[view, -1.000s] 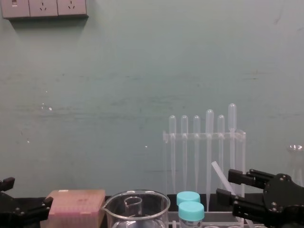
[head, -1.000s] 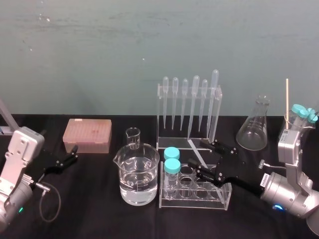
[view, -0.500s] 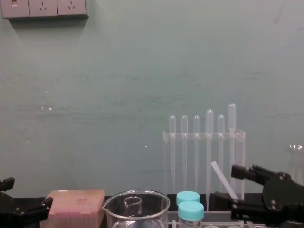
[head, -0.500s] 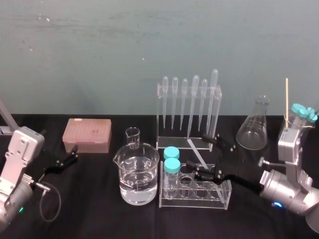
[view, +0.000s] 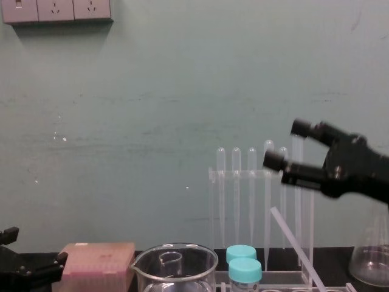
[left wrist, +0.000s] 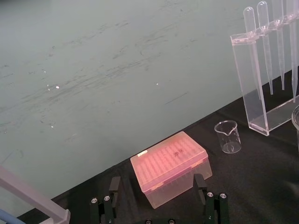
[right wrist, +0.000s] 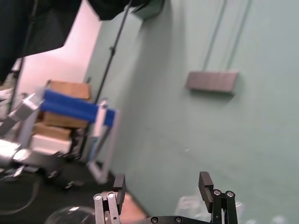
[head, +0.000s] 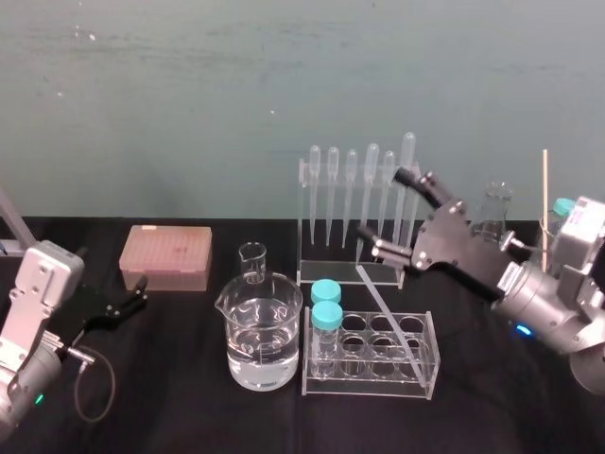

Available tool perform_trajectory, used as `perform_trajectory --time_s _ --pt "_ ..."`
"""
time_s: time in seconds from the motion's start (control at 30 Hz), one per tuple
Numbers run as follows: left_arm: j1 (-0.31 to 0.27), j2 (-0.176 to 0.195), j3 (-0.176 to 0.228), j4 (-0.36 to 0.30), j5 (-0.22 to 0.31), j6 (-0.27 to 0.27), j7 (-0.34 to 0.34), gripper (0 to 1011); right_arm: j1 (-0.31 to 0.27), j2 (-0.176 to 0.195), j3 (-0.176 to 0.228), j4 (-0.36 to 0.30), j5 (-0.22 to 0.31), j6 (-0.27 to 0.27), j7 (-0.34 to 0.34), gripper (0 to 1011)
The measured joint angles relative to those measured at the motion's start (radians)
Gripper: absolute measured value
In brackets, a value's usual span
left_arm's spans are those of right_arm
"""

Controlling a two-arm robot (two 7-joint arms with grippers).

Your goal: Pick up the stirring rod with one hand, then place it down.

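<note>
Two capped tubes [head: 326, 307] beside stirring rod [head: 376, 295]; right gripper [head: 385, 205] above, fingers [head: 423, 183] wide, empty.

The rod [head: 383, 305] leans over the tube rack [head: 371, 374]. It is hemmed in by the pipette stand [head: 357, 213] toward the table's far edge, the beaker [head: 263, 336] and capped tubes [head: 326, 305] leftward, and the flask [view: 369, 267] far right. Bare table [head: 284, 421] lies along the near edge.

My right gripper [head: 388, 208] hangs right of centre in the head view, held high and angled toward the upper left, jaws spread wide. My right arm [head: 553, 317] runs off toward the right edge. My left gripper [head: 138, 293] sits low at the left, jaws apart.
</note>
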Motion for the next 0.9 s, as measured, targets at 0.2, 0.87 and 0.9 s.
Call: perform_trajectory --time_s 0.2,0.87,0.9 --pt "0.0 0.0 0.0 0.0 0.0 0.0 0.0 1000 -0.046 0.009 0.054 -0.048 -0.031 0.011 -0.094 1003" --pt "0.0 0.0 0.0 0.0 0.0 0.0 0.0 1000 -0.207 0.045 0.156 -0.094 -0.046 0.363 -0.281 1003" --pt "0.0 0.0 0.0 0.0 0.0 0.0 0.0 1000 -0.207 0.045 0.156 -0.094 -0.046 0.363 -0.281 1003"
